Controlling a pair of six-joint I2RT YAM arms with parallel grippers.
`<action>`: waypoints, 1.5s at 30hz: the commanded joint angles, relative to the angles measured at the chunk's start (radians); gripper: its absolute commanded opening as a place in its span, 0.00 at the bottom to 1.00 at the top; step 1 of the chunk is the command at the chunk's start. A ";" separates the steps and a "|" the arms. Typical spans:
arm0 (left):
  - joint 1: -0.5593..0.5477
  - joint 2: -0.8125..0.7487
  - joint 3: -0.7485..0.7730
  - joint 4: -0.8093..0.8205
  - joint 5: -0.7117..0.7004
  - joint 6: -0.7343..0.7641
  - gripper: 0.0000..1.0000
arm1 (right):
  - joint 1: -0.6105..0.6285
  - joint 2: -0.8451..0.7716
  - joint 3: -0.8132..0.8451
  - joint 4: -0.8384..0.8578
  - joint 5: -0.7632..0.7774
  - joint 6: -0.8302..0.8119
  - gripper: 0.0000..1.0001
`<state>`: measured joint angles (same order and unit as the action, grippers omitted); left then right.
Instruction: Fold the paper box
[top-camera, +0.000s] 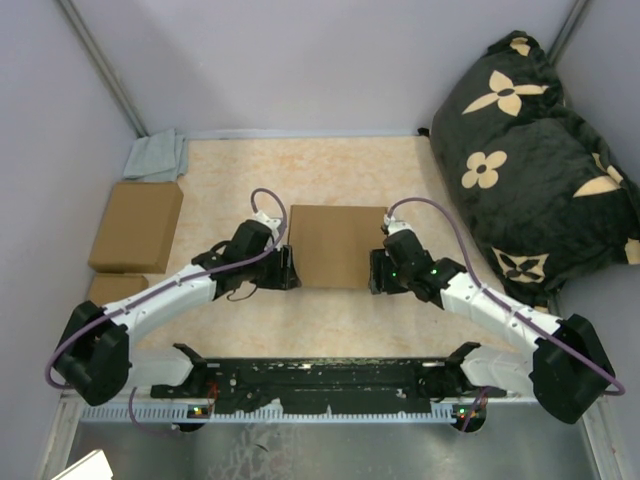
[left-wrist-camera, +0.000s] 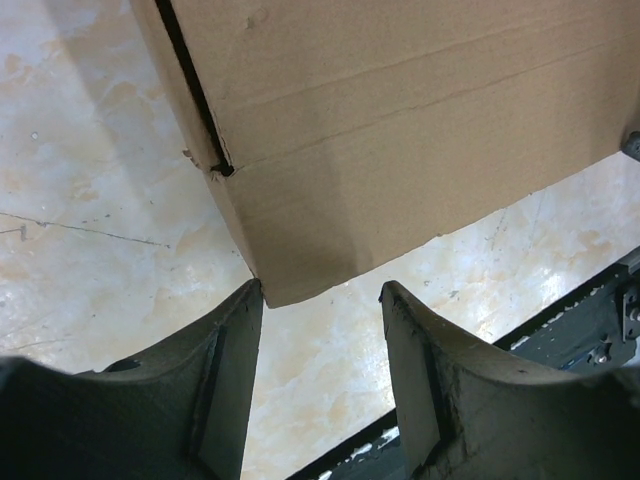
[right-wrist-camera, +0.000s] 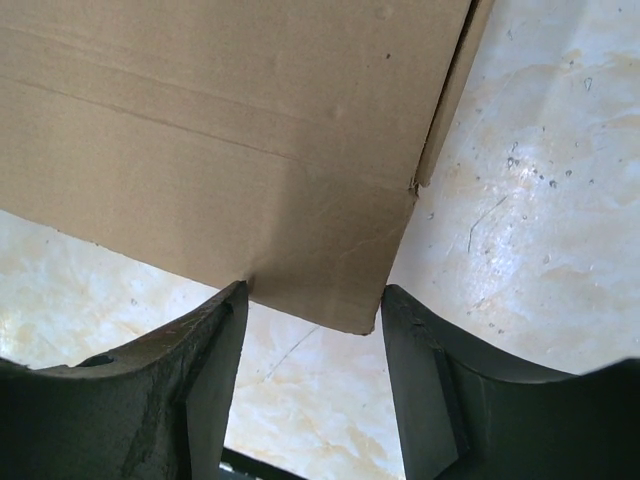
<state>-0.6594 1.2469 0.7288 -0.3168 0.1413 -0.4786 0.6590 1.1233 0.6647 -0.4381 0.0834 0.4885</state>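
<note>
The paper box (top-camera: 337, 245) is plain brown cardboard, folded shut into a flat rectangle in the middle of the table. My left gripper (top-camera: 287, 270) stands open at its near left corner. In the left wrist view that corner (left-wrist-camera: 300, 270) reaches just between my open fingertips (left-wrist-camera: 240, 320), and a side slit shows. My right gripper (top-camera: 379, 272) stands open at the near right corner. In the right wrist view that corner (right-wrist-camera: 340, 290) lies between my open fingertips (right-wrist-camera: 405, 320). Neither gripper holds the cardboard.
Two ready-made brown boxes (top-camera: 137, 225) lie at the left edge, one smaller in front (top-camera: 112, 288). A folded grey-blue cloth (top-camera: 157, 156) sits in the back left corner. A black flowered cushion (top-camera: 535, 165) fills the back right. A black rail (top-camera: 330, 378) runs along the near edge.
</note>
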 joint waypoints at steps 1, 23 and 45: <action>-0.005 0.041 -0.016 0.067 0.010 0.001 0.57 | 0.007 0.006 -0.022 0.111 0.030 -0.029 0.56; -0.005 0.151 -0.035 0.222 -0.059 0.062 0.56 | 0.007 0.125 -0.104 0.350 0.138 -0.063 0.57; -0.005 -0.115 -0.033 0.058 -0.155 0.029 0.55 | -0.001 0.026 0.304 -0.030 0.132 -0.169 0.82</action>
<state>-0.6594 1.2034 0.6910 -0.2180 -0.0162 -0.4488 0.6590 1.1530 0.8150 -0.4438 0.2131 0.3882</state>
